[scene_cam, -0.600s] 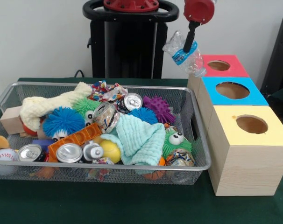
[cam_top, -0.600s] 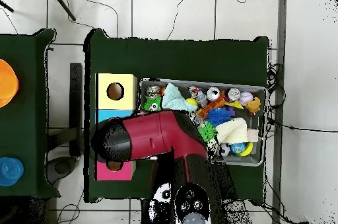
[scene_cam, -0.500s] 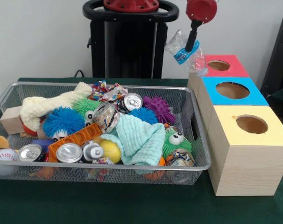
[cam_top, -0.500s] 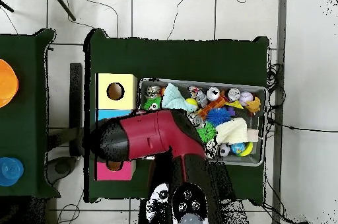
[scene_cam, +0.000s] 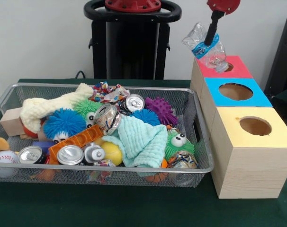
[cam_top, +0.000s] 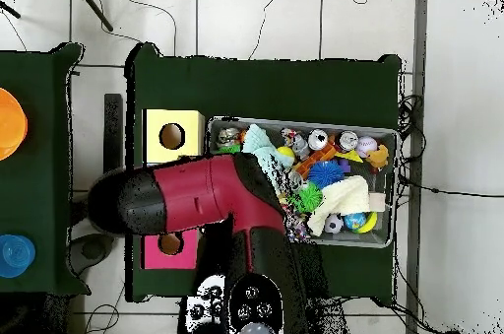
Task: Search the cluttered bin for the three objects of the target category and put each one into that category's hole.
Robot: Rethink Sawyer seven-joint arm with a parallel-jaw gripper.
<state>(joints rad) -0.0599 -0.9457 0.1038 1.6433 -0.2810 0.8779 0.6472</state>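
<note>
My gripper (scene_cam: 210,39) is shut on a see-through bottle (scene_cam: 203,49) with a blue-and-white label. It holds the bottle tilted in the air, above the near edge of the red-topped box (scene_cam: 236,69) and just behind the blue-topped box. The blue-topped box's round hole (scene_cam: 236,91) is open and lies in front of and below the bottle. The wire mesh bin (scene_cam: 206,166) is full of clutter, and I cannot clearly pick out other bottles in it. In the overhead view the arm (cam_top: 202,197) hides the gripper, the bottle and the blue box.
The yellow-topped box (scene_cam: 251,142) stands nearest the camera, in a row with the other two boxes right of the bin. The bin holds several cans (scene_cam: 70,154), fuzzy balls (scene_cam: 64,122), cloths (scene_cam: 139,141), a baseball (scene_cam: 4,158) and an orange brick (scene_cam: 77,140).
The gripper with the bottle has moved up and to the right in the front view, from beside the boxes to over the red box's edge. In the overhead view the arm swung left.
</note>
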